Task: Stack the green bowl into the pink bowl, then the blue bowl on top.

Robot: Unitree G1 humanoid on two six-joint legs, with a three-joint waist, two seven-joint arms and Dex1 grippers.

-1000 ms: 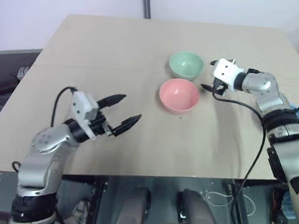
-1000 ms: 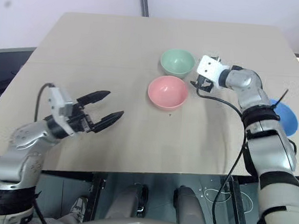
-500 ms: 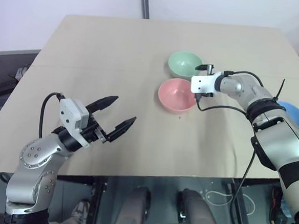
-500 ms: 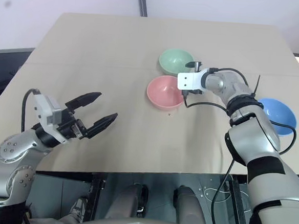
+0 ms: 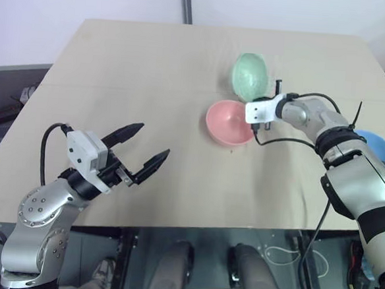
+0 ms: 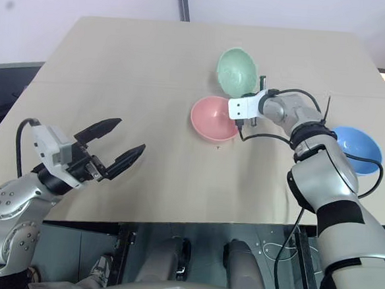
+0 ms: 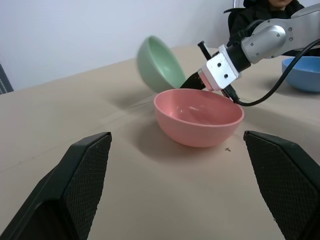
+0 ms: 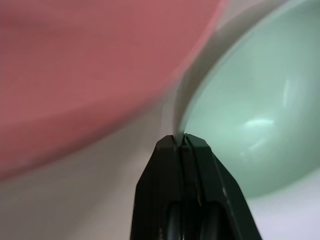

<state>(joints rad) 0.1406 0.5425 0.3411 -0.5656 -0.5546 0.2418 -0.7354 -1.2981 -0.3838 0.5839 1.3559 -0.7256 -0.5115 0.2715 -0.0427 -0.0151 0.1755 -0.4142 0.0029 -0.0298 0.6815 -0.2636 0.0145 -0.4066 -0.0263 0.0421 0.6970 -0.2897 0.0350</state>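
Right end effector was clenched on the near rim of the green bowl, tipped up on edge just behind the pink bowl. Left end effector hung open, idle. Advice: lift clear, level it, centre over pink, then release.

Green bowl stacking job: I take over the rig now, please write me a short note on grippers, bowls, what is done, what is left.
Right gripper: shut on the rim of the green bowl, which is tipped up on edge just behind the pink bowl.
Left gripper: open, holding nothing, well away from the bowls.
Pink bowl: upright on the table, nothing inside.
Blue bowl: on the table beyond the right arm, untouched.
Done: green bowl gripped.
Left: set green into pink, then blue on top.
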